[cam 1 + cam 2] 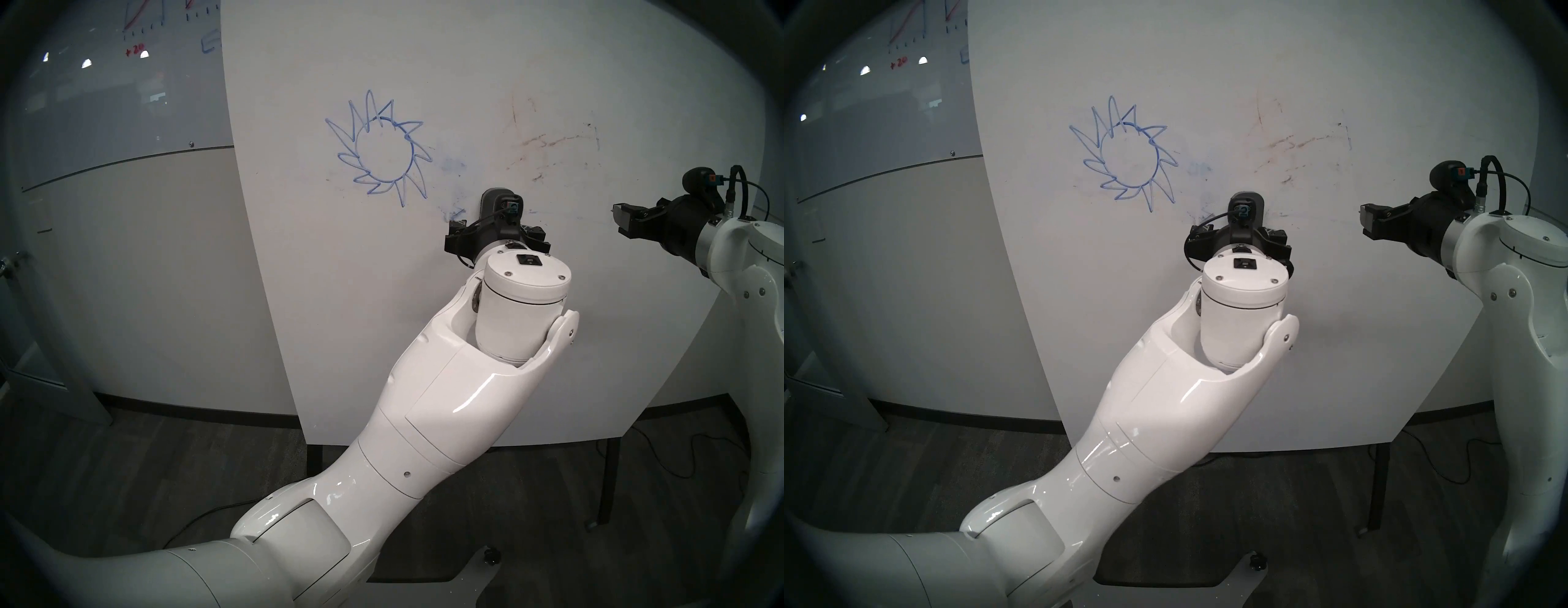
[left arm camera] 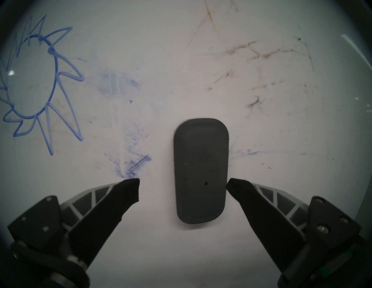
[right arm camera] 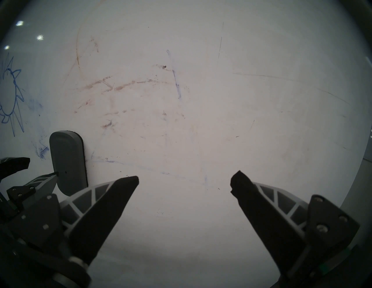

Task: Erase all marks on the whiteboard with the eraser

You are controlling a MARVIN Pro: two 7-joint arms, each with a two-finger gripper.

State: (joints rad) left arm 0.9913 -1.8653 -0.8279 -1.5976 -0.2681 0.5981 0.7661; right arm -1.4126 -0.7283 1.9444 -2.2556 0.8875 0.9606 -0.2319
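Eraser (image 2: 200,171) sits flat against whiteboard (image 1: 466,318), long axis upright, below and to the right of the sun drawing (image 1: 382,148). Apparently self-holding on the vertical panel (magnetic or tacky backing, prob.; not confirmable).

Left gripper (image 2: 182,186): spread wide, holding nothing. Fingertips (image 2: 130,187) flank the eraser's lower half; right-hand tip just beside its edge, left-hand tip with a clear gap. No contact visible. Right gripper (image 3: 184,182): also wide, empty, facing bare board well to the right of the eraser.

Handling, judged: eraser looks light, rigid moulded back, smooth matte, so could slip under a weak pinch. Dark felt layer shows on the board side, soft. Best hold across the two long sides at mid-length, fingers centred first since eraser sits off-centre toward the right tip. Pulling straight off may need some force if magnetic; sliding is likelier to be easy.

View differences: left wrist view gives finger-to-eraser gaps and blue smudges (image 2: 128,152) left of the eraser. Right wrist view shows eraser thickness and felt edge from the side, plus brownish streaks (image 3: 124,84) up-right of it. Head views hide the eraser almost wholly behind the left wrist, but show the full drawing and both arms together.

Marks unerased; grasp not yet made.
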